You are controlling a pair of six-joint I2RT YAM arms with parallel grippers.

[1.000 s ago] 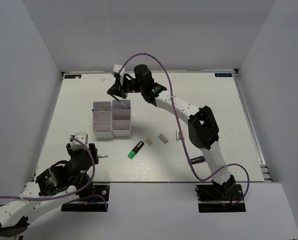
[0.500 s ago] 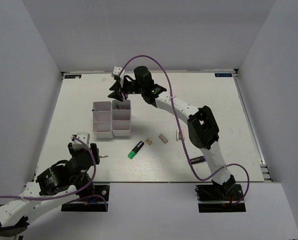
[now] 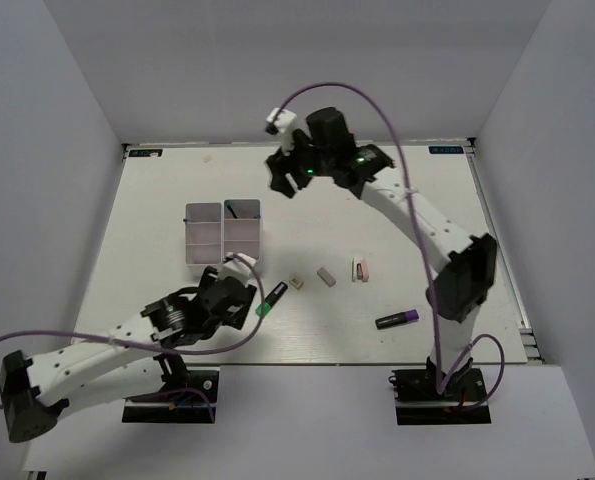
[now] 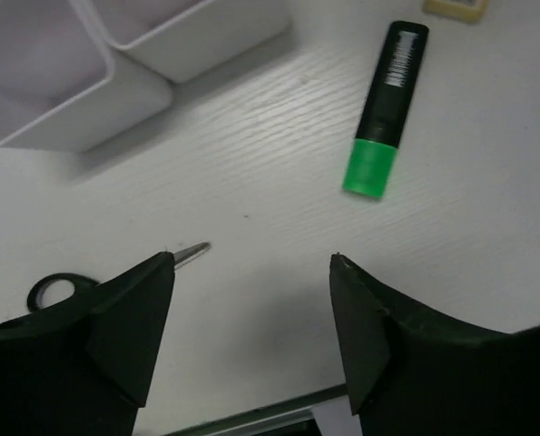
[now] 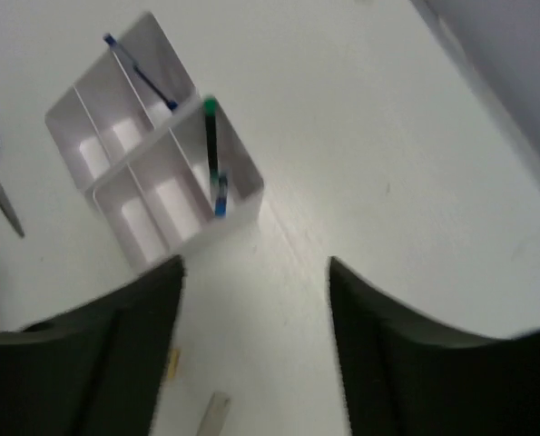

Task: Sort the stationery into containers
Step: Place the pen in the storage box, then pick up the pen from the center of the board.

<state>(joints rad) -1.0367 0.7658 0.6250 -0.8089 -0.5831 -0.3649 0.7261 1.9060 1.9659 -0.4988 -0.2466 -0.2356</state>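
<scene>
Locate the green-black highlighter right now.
In the top view the green-black highlighter lies left of centre, just right of the left gripper and below-right of the containers, with a beige eraser to its upper right.

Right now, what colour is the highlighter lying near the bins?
Black body with a bright green end; the highlighter shows best in the left wrist view.

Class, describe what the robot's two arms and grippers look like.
The left arm and right arm have white links and black joints. A purple cable loops along each. The left gripper and right gripper each have two black wedge-shaped fingers.
</scene>
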